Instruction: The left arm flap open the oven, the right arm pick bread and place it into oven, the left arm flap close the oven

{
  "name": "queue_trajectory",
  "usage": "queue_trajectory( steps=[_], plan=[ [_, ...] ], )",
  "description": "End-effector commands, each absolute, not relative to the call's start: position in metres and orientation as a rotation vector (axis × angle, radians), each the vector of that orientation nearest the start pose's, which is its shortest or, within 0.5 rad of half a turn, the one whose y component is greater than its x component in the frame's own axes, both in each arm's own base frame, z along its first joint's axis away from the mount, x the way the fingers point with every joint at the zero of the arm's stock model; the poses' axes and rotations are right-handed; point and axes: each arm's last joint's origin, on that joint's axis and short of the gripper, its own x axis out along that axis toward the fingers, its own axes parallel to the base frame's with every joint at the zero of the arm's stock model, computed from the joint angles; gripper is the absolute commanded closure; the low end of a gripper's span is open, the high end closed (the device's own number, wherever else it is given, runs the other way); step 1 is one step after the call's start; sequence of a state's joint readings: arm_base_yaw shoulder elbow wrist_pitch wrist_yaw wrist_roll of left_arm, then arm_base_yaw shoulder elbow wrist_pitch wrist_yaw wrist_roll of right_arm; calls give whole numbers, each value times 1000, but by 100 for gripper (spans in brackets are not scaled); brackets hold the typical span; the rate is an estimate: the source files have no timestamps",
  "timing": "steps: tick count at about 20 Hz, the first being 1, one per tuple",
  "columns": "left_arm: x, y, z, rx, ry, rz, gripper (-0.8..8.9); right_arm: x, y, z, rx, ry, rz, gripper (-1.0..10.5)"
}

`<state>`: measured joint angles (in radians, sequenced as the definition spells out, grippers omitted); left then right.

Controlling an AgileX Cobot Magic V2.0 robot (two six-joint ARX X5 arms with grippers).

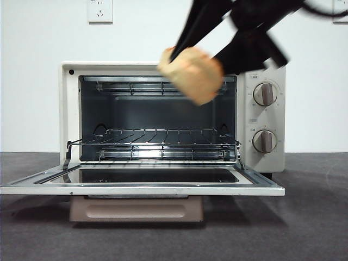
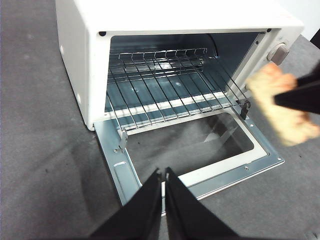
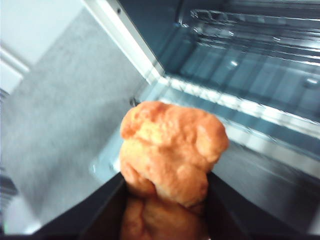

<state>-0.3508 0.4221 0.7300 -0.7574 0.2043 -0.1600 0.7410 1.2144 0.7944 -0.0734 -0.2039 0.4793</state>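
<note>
The cream-white oven [image 1: 263,117] stands open, its glass door [image 1: 141,182] flapped down flat and the wire rack [image 1: 163,144] bare inside. My right gripper [image 1: 209,51] comes in from the upper right, shut on the lumpy golden-orange bread [image 1: 191,73], held in the air in front of the oven's upper opening. In the right wrist view the bread [image 3: 170,150] sits between the two black jaws, above the door edge. My left gripper [image 2: 163,175] is shut and empty, hovering well above and away from the door. The bread [image 2: 282,112] also shows blurred in that view.
The oven stands on a dark grey table [image 1: 315,217] before a white wall with a socket [image 1: 100,10]. Two round knobs [image 1: 265,94] are on the oven's right panel. The beige handle [image 1: 136,209] hangs under the lowered door.
</note>
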Motion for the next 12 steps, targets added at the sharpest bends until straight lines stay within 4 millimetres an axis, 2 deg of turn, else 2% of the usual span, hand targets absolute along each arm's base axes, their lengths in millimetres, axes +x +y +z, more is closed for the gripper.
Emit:
queue_trajectory(
  steps=[1,7,12],
  plan=[
    [75,-34,304,-125,478,-508,797,204,196,255,362,679,754,747],
    [75,-34,304,-122,477,-509,797,240,222,239,338,604,566,747],
    [75,-34,304,-122,479,-509,797,258,233,229,295,568,404,746]
  ],
)
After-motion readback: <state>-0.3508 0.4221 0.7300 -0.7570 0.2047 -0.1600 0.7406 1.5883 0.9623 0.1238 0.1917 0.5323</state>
